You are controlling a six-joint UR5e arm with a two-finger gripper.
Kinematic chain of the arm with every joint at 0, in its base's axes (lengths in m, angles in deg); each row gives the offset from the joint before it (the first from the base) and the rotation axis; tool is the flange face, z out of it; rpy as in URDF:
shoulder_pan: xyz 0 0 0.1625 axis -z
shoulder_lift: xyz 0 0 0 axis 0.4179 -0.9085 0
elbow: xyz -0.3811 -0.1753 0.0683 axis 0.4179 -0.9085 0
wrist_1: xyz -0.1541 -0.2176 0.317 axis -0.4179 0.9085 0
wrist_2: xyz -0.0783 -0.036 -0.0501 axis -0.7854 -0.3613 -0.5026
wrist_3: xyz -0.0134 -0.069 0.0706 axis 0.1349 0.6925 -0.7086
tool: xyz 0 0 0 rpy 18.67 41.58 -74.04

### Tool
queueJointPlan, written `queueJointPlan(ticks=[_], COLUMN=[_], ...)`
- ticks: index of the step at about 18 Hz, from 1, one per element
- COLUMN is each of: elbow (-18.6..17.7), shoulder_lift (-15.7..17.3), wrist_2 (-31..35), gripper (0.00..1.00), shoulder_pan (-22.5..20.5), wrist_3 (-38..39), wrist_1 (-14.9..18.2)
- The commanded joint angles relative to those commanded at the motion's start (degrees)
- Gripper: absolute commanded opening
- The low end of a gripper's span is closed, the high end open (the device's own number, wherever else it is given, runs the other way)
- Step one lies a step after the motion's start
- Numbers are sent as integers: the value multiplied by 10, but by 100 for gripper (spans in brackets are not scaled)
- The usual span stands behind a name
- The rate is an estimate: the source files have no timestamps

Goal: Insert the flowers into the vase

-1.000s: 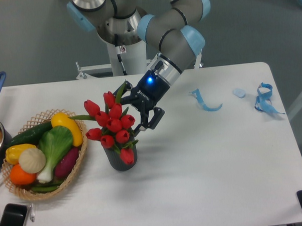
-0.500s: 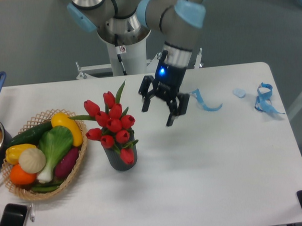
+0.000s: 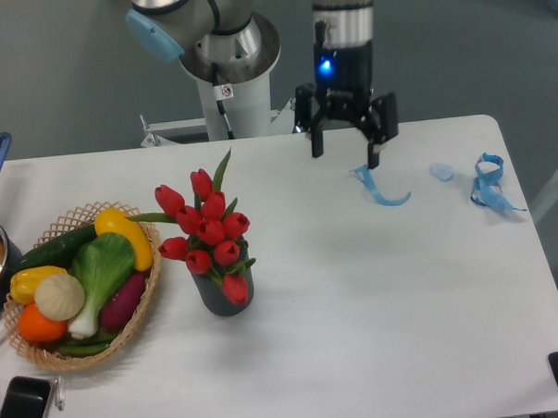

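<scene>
Open and empty, the hand [image 3: 345,153] hangs above the far edge of the desk [image 3: 403,296], while the flowers [image 3: 206,232] stand in the vase [image 3: 224,294] well apart to its lower left.

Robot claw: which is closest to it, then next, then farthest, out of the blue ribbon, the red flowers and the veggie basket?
From the end effector:
1. Blue ribbon, just below its tips.
2. Flowers, in the vase, toward mid-table.
3. Basket, farthest, at the table's left edge.
</scene>
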Motion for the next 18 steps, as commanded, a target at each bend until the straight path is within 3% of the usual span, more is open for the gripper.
queueJointPlan(ticks=[3, 8, 11, 18], elbow=[27, 62, 63, 33], shoulder_lift=[1, 4, 12, 31], wrist_2=[17, 54, 57, 55], gripper=[100, 100, 100, 100], shoulder_pan=[-16, -64, -71, -65], wrist_3=[-41, -193, -223, -221], wrist_1=[51, 160, 181, 175])
